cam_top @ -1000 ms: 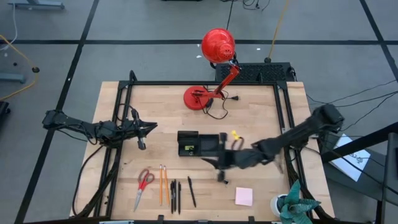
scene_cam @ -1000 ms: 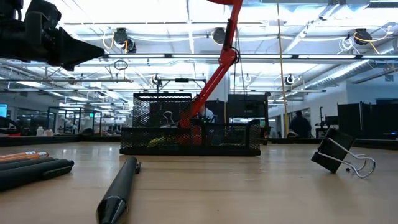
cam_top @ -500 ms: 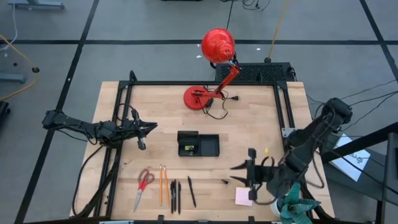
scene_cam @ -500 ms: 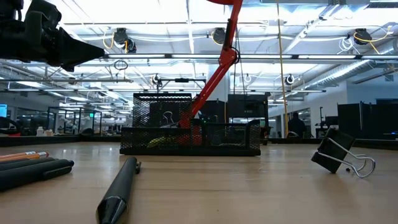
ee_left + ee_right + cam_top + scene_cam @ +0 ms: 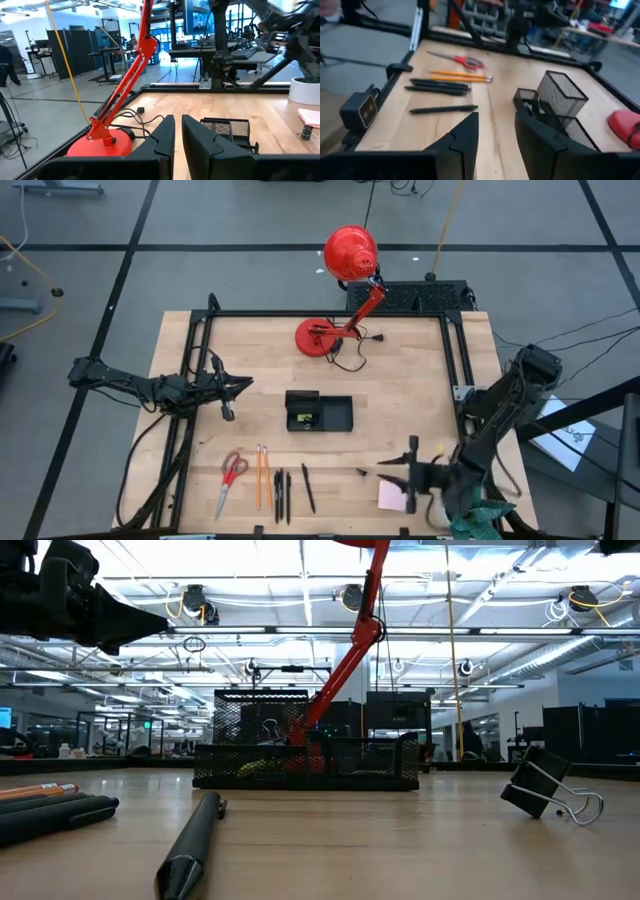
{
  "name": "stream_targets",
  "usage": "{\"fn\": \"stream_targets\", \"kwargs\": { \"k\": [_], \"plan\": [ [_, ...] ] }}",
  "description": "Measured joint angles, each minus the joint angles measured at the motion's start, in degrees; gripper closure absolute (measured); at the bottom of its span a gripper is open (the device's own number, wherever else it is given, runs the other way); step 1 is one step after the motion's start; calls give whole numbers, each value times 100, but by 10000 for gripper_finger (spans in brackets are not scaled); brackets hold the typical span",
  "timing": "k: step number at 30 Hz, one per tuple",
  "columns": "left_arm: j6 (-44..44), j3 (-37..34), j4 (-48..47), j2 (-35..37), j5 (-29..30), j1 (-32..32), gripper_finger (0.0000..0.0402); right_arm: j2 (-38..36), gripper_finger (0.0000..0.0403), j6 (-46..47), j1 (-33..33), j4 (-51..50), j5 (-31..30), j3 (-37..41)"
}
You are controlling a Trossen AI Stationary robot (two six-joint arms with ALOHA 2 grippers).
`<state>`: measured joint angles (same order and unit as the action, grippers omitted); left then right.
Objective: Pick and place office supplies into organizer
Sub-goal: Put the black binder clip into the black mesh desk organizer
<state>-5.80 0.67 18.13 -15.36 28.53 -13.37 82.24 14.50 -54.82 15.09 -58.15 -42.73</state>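
Observation:
The black mesh organizer (image 5: 318, 412) stands mid-table. Along the near edge lie red-handled scissors (image 5: 232, 473), two orange pencils (image 5: 262, 476) and three black pens (image 5: 285, 494). A small black clip (image 5: 362, 472) and a pink sticky-note pad (image 5: 389, 497) lie to their right. My right gripper (image 5: 390, 476) hovers open over the pad's far-left edge, fingers pointing toward the table's left, with nothing between them (image 5: 496, 135). My left gripper (image 5: 228, 390) waits slightly open at the left, above the table. The low view shows a binder clip (image 5: 545, 796) resting on the wood.
A red desk lamp (image 5: 347, 255) stands with its base (image 5: 318, 337) at the far middle, its cord trailing beside it. A white pot with a green plant (image 5: 468, 512) sits at the near right corner, close to my right arm. Black frame rails run along both sides.
My right gripper has swung away from the organizer's right side toward the near right corner, sinking and turning about until it stands over the sticky-note pad. Its fingers stay apart. No object on the table has moved.

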Motion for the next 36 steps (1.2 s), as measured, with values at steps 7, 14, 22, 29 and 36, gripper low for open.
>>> {"fn": "stream_targets", "kwargs": {
  "k": [7,14,22,29,36],
  "plan": [
    [-117,0,16,1,2,0,360,-828,286,-1431,1542,3274,3792,1509],
    [-161,0,10,0,3,0,360,-1353,303,-1605,3073,2291,4763,1649],
    [-83,0,-180,-1,2,0,360,-2376,297,-240,3418,-225,3745,1630],
    [2,0,-240,-2,4,0,360,-2388,261,1008,2816,-677,3733,1626],
    [66,0,-198,1,4,0,360,-1824,203,1988,2346,-1485,3730,1243]
  ]
}}
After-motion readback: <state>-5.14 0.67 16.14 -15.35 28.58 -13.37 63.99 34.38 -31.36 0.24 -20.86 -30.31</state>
